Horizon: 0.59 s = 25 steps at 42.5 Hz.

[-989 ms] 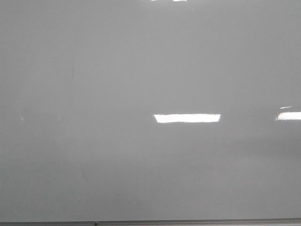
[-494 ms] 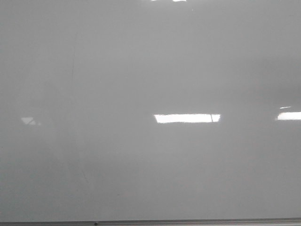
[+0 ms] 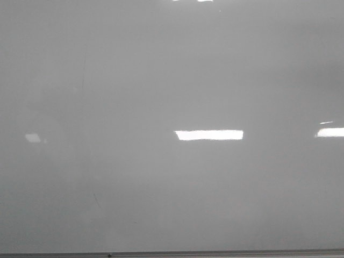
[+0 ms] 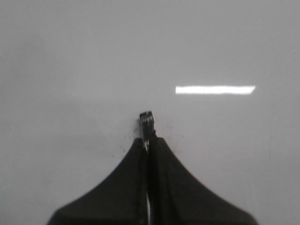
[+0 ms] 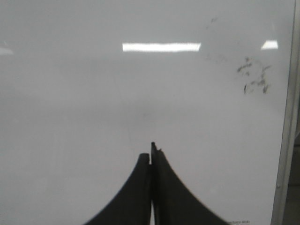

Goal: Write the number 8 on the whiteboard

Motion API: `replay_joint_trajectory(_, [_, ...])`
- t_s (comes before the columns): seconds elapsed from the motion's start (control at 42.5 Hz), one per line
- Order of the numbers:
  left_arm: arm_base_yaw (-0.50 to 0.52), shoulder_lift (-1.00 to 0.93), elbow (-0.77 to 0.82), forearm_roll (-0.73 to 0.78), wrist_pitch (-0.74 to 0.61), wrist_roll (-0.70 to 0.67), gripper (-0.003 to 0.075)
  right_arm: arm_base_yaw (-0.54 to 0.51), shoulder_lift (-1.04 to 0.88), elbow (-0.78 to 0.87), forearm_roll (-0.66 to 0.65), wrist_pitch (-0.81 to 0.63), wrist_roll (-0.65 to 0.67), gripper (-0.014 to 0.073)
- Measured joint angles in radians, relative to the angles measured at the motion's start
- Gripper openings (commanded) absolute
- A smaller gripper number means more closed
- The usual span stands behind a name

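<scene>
The whiteboard [image 3: 172, 80] fills the front view, glossy and pale grey, and no number 8 shows on it in any view. Neither gripper appears in the front view. In the left wrist view my left gripper [image 4: 149, 140] is shut on a small dark marker stub [image 4: 146, 119] that sticks out past the fingertips, close to the whiteboard [image 4: 70, 56]; whether it touches I cannot tell. In the right wrist view my right gripper [image 5: 151, 154] is shut with nothing visible in it, facing the whiteboard [image 5: 70, 103].
A thin grey frame edge [image 3: 215, 252] runs along the board's bottom, and a frame strip [image 5: 286, 140] shows beside the right gripper. Old black smudges [image 5: 253, 77] mark the board near that strip. Bright light reflections [image 3: 208, 135] lie on the surface.
In the front view the bright reflection's right end has shortened and a faint pale patch has grown at the left. No new marks on the board.
</scene>
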Motion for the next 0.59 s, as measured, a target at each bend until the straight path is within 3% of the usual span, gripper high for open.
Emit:
replay_joint_trajectory(0.4, [0.0,0.133,0.0,0.0,0.062,0.0,-0.002,0.01,0.198,0.0,0.005,0.035,-0.042,-0.0044])
replay_joint_trajectory(0.518, [0.0,0.16,0.0,0.0,0.062,0.0,-0.0002,0.039,0.222,0.0,0.016,0.042,-0.072,0.012])
replay_joint_trajectory(0.589, [0.0,0.179,0.0,0.0,0.062,0.0,0.0076,0.061,0.222,0.0,0.018,0.043,-0.078,0.0283])
